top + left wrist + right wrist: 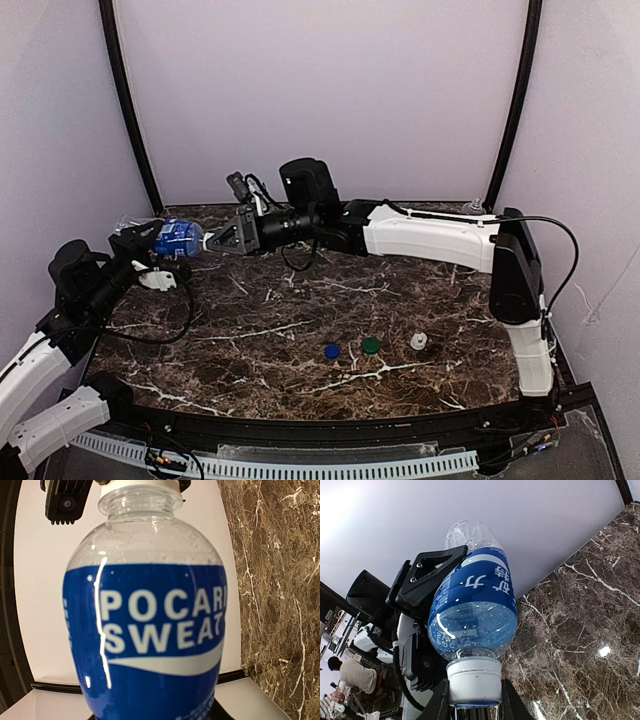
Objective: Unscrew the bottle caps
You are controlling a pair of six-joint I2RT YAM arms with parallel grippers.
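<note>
A clear bottle point(178, 238) with a blue Pocari Sweat label point(150, 645) is held off the table at the back left, lying sideways with its neck toward the right. My left gripper point(152, 246) is shut around the bottle's body; one of its black fingers point(432, 575) shows against the label. My right gripper point(474, 706) is shut on the bottle's white cap point(473, 679), with a finger pressed on each side of it. In the left wrist view the cap point(140, 484) is at the top edge.
Three loose caps lie on the dark marble table point(300, 320) at the front middle: a blue cap point(332, 351), a green cap point(371, 345) and a white cap point(419, 341). The right arm point(430, 238) stretches across the back of the table.
</note>
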